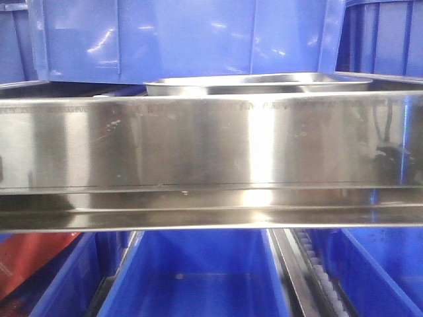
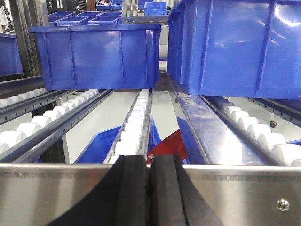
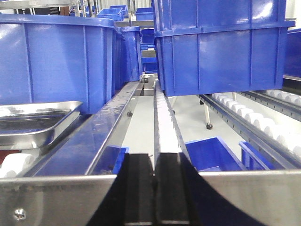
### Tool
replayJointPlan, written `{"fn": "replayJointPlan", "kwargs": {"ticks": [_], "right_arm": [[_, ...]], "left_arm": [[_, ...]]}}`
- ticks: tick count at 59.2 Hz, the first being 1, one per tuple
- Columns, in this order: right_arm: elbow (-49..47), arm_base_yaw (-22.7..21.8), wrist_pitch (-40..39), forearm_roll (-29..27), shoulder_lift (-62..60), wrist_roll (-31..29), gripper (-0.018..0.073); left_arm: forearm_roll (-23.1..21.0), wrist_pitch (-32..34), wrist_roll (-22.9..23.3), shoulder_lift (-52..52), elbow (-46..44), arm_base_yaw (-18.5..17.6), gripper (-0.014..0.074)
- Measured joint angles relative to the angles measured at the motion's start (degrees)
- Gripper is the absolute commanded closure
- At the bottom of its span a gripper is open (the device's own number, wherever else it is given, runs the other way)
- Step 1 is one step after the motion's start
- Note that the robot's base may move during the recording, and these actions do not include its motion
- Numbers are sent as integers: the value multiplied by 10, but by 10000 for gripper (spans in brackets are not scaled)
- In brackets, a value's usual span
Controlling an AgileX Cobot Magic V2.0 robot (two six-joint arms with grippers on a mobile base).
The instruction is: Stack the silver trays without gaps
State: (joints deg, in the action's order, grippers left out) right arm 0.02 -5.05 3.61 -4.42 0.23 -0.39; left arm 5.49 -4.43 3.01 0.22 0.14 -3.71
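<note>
The shallow rectangular stainless-steel tray (image 3: 28, 120), with rounded corners and a thin out-turned rim, sits at the left edge of the right wrist view. Its sloping walls and floor are mirror-bright and reflect blue. I cannot tell whether it is 1 tray or several nested. In the front view its rim peeps over the long brushed-steel band (image 1: 198, 145) at the upper middle.

Just behind the tray stands a large blue plastic bin (image 3: 56, 61) with ribbed walls. A second big blue bin (image 3: 221, 52) fills the upper right, and the insides of both are hidden from here. Rows of white plastic rollers (image 2: 136, 117) in grey metal rails run away up the frame. Below the rails are open lower blue bins (image 1: 198, 277); the middle one shows its smooth blue floor. A red sheet-like thing (image 2: 170, 143) lies beside one of them.

The left gripper (image 2: 149, 188), at bottom centre, has its 2 black rubbery fingers pressed together. The right gripper (image 3: 154, 188) has its 2 closed up likewise.
</note>
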Motion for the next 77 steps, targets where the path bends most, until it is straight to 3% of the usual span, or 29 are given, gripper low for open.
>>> {"fn": "replayJointPlan", "kwargs": {"ticks": [61, 68, 77], "right_arm": [[0, 0, 0, 0, 0, 0, 641], [0, 0, 0, 0, 0, 0, 641], [0, 0, -24, -22, 0, 0, 641]], "left_arm": [[0, 0, 0, 0, 0, 0, 602], [-15, 44, 0, 0, 0, 0, 602], [-61, 155, 1, -1, -14, 0, 602]]}}
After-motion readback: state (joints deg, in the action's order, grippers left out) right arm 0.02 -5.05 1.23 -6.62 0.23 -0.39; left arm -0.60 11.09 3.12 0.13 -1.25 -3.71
